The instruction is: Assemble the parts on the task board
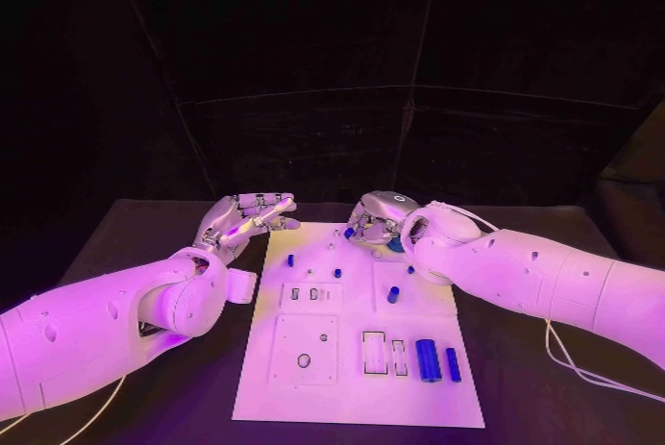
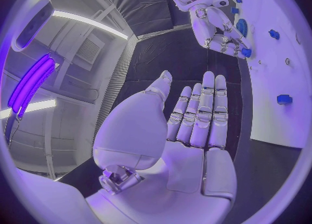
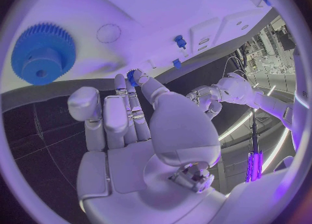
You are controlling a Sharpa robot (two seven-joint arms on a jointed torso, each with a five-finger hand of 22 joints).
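At the task board [image 1: 363, 387]'s far edge, we are pinching a small blue part [image 3: 132, 75] in our right hand [image 1: 377, 221], our left hand [image 1: 247, 219] lying wide, holding nothing.

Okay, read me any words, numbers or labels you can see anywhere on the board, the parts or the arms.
None: no readable text shows in any view.
Task board: only cut-out outlines, no lettering.
Blue gear: plain.
Left robot hand and right robot hand: no markings legible.

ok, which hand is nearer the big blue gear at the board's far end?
Right. The right hand is over the task board beside the gear, pinching a small blue part. The left hand hovers open off the board's left edge.
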